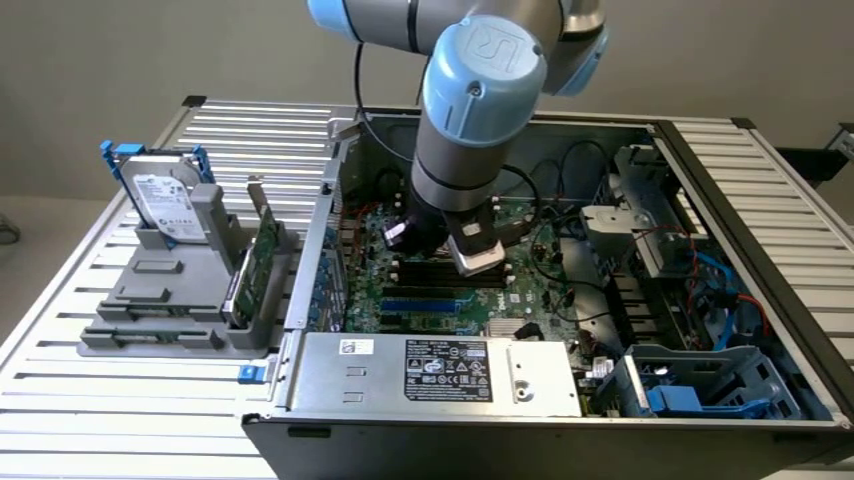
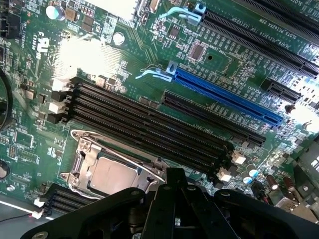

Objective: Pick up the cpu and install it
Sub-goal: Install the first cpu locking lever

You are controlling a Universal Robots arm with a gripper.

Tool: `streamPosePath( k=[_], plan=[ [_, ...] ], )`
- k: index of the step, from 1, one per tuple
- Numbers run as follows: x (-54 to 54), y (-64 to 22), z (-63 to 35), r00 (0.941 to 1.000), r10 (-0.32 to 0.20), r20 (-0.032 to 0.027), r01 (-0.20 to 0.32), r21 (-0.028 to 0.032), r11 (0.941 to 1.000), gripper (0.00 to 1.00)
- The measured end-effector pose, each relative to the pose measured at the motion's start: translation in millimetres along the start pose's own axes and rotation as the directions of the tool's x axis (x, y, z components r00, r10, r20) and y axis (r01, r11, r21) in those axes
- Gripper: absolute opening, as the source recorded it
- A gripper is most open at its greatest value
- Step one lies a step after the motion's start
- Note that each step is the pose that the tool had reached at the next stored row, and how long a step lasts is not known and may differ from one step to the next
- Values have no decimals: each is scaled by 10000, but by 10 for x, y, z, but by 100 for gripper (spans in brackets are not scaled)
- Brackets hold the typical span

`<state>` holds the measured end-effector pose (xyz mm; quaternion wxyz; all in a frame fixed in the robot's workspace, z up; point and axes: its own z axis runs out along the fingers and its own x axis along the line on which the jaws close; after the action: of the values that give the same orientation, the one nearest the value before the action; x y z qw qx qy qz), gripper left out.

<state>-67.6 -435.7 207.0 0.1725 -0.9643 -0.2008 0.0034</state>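
Your arm reaches down into the open computer case (image 1: 641, 130), which lies on the slatted worktop (image 1: 80, 400), and its hand (image 1: 454, 250) hangs just above the green motherboard (image 1: 534, 290). In the wrist view you see the hand (image 2: 174, 199) as a black linkage with its fingers drawn together, clenched and grasping nothing. The cpu (image 2: 113, 175), with its dull silver top, lies flat inside the metal-framed socket (image 2: 82, 154), just beside the tip of the hand. Relative to the socket, four long black memory slots (image 2: 149, 127) run alongside its far edge, and a blue expansion slot (image 2: 224, 97) lies beyond them. Outside the case, toward the exterior view's left, you find a grey holder (image 1: 174, 290) on the worktop carrying an upright hard drive (image 1: 167, 205) with blue handles and a green circuit card (image 1: 254, 265) standing on edge.
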Motion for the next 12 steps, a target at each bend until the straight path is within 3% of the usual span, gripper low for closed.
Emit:
streamPosePath(
  k=[5,12],
  plan=[
    [9,-30,40,10000,17,58,-17,-59,10000,11],
    [14,-40,64,9999,43,156,-40,-200,9998,11]
  ],
)
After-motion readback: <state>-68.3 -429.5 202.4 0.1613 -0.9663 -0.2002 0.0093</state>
